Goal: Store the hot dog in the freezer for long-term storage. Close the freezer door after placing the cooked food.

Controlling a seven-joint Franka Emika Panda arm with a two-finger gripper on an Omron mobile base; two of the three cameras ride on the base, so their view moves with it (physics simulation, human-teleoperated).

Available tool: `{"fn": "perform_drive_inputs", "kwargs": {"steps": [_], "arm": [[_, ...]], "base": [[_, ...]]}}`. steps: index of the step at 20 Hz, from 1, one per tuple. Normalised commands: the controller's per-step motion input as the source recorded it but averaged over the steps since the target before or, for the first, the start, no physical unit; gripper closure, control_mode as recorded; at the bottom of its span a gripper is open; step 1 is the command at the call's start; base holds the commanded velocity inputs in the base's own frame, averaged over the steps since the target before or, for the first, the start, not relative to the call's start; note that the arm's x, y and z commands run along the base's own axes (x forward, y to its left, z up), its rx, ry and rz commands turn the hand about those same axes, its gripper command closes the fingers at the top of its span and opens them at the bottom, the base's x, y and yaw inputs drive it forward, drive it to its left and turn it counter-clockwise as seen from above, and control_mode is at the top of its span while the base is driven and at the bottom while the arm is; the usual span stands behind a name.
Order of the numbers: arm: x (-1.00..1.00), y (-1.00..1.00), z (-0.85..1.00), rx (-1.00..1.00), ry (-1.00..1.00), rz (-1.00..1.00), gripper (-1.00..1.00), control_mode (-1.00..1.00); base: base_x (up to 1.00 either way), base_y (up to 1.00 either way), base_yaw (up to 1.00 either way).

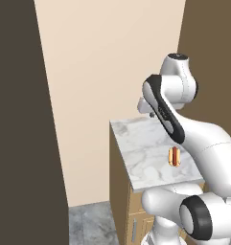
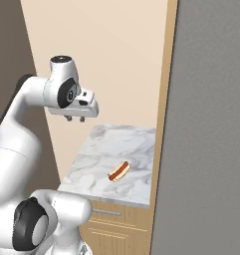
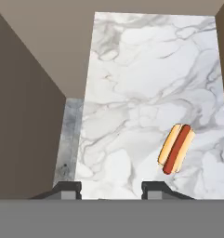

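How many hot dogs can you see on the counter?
1. The small tan-bun hot dog with a red sausage lies alone on the white marble countertop of the brown wooden cabinet, near its front edge. None look hidden.

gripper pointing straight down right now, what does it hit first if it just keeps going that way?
Most likely the bare marble countertop. The gripper hangs above it pointing down, nothing between its fingers. The hot dog lies off to one side, probably outside that line, though depth is uncertain.
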Motion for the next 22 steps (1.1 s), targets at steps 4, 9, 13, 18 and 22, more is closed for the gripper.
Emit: {"fn": "perform_drive_inputs", "kwargs": {"steps": [4,9,13,18,22], "arm": [[-0.01,-0.08,-0.14,-0.01,0.04,-0.16,-1.0,-1.0],[0.04,-0.18,-0.6,-0.02,0.15,-0.59,-1.0,-1.0],[0.1,-0.57,-0.53,0.0,0.12,-0.58,-1.0,-1.0],[0.09,-0.68,-0.43,0.04,0.04,-0.46,-1.0,-1.0],[0.0,-0.53,-0.32,0.04,0.0,-0.16,-1.0,-1.0]], "base": [[0.0,0.0,0.0],[0.0,0.0,0.0],[0.0,0.0,0.0],[0.0,0.0,0.0],[0.0,0.0,0.0]]}}
